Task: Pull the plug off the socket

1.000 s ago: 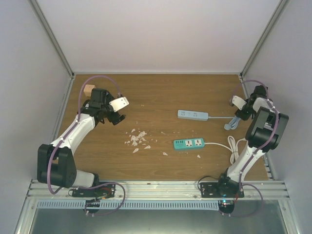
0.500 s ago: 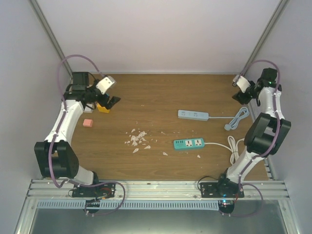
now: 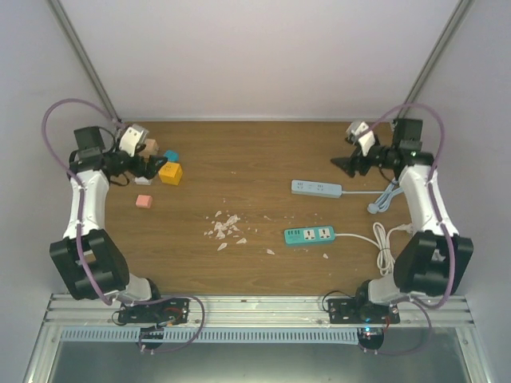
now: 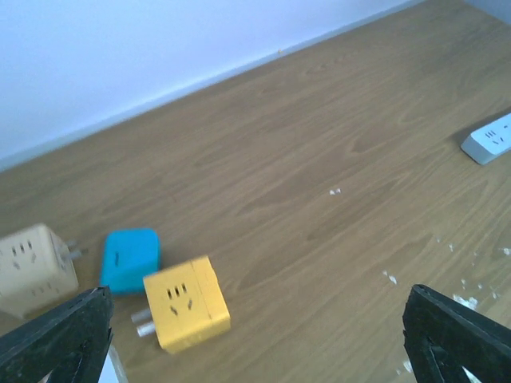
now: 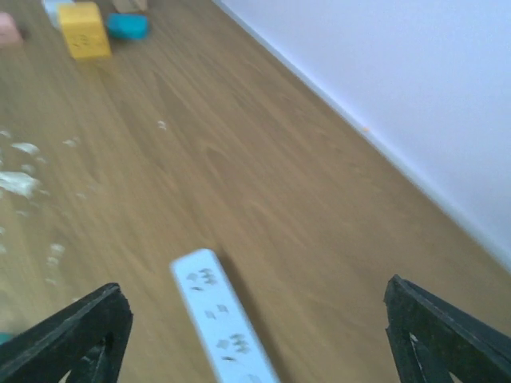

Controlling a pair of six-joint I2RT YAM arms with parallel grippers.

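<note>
**A:** Where is the socket (image 3: pixel 316 188)?

**B:** On the right half of the table, lying parallel to the far edge. Its thin pale cable (image 3: pixel 390 194) trails off toward the right edge. The teal strip (image 3: pixel 308 234) lies closer to the near edge, apart from it.

**A:** How does the right arm stand?

**B:** It rises from the near right corner, runs up along the right edge, then bends inward. The right gripper (image 5: pixel 254 319) hangs above the table on the far side of the socket and is not touching it. Its fingers are spread wide, with the strip's end low between them.

**A:** And the left arm?

**B:** It is reared up along the left edge, its wrist turned inward over the table. The left gripper (image 4: pixel 259 319) hovers with its jaws wide apart and nothing in them. It is over the yellow cube (image 4: pixel 188 303), with the blue cube (image 4: pixel 129 259) and cream cube (image 4: pixel 32 267) just beyond.

**A:** Anything else?

**B:** A pink cube (image 3: pixel 144 202) sits near the left edge, and white crumbs (image 3: pixel 223 226) lie around the middle.
</note>
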